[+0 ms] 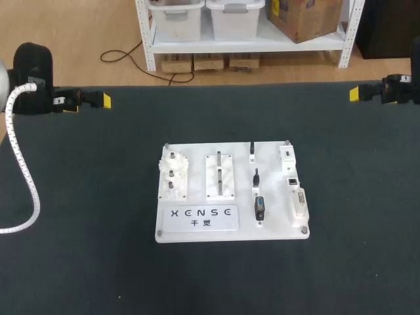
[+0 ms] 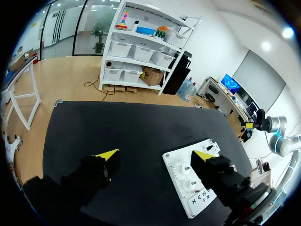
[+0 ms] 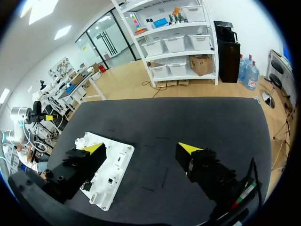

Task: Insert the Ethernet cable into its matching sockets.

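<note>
1. The dark matte desk (image 1: 79,262) is carrying one white rectangular plastic board (image 1: 197,233), which is sitting roughly in the middle, with little fixtures standing all over it.
2. The short black Ethernet cable (image 1: 256,177), as far as anyone can tell at this size, is lying on the board in the column of black plugs. It's sitting between a thin black plug (image 1: 252,149) toward the far edge and a chunkier black connector (image 1: 260,209) toward the near edge.
3. The small square socket (image 1: 293,180) is sitting just beside that cable on the robot's right, in the white strip along the board's right edge. The two aren't touching, so nothing is plugged in.
4. The left pincer (image 2: 155,155) is hanging over the far left corner of the desk, well apart from the board. Its yellow-tipped fingers are spread wide with only bare desk between them. In its own wrist view the board is showing under one finger.
5. The right pincer (image 3: 141,148) is hanging at the far right corner, also well away from the board. It's gaping wide too and gripping nothing, and its wrist view has the board peeking out by one finger.
6. A white ribbed hose (image 1: 26,177) is looping down from the left arm along the desk's left side.
</note>
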Available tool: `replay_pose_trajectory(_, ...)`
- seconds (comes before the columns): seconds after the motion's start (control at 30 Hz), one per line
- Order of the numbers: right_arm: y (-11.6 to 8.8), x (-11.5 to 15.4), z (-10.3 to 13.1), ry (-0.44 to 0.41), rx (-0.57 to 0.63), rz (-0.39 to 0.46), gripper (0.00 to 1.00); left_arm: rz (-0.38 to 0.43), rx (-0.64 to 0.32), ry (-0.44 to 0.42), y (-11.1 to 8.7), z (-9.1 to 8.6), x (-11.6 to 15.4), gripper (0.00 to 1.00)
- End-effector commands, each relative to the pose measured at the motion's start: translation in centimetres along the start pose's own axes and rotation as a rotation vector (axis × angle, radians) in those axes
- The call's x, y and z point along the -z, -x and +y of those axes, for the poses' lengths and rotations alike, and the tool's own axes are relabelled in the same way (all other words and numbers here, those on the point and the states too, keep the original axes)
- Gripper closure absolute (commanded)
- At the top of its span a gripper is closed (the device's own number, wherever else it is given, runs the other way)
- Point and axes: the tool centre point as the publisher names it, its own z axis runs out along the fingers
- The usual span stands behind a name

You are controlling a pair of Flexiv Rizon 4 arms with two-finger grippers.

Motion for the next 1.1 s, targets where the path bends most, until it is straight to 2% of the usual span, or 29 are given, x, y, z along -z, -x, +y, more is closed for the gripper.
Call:
replay_pose_trajectory(0.03,0.0,0.0,0.0,0.000,0.000,0.000,0.00,0.000,0.000,0.000,0.0,0.0,0.0,0.00)
replay_pose_trajectory(0.43,0.0,0.0,0.0,0.000,0.000,0.000,0.00,0.000,0.000,0.000,0.0,0.0,0.0,0.00)
replay_pose_trajectory(0.47,0.0,0.0,0.0,0.000,0.000,0.000,0.00,-0.023,-0.048,-0.041,0.2,-0.2,-0.1,0.00)
replay_pose_trajectory(0.6,0.0,0.0,0.0,0.000,0.000,0.000,0.00,0.005,-0.205,-0.109,0.1,-1.7,-1.4,0.00)
replay_pose_trajectory(0.83,0.0,0.0,0.0,0.000,0.000,0.000,0.00,-0.052,-0.516,-0.341,-2.0,-5.5,-2.7,0.00)
replay_pose_trajectory(0.97,0.0,0.0,0.0,0.000,0.000,0.000,0.00,-0.086,-0.620,-0.460,-3.3,-7.3,-3.1,0.00)
replay_pose_trajectory(1.1,0.0,0.0,0.0,0.000,0.000,0.000,0.00,-0.102,-0.722,-0.514,-4.8,-9.0,-3.5,0.00)
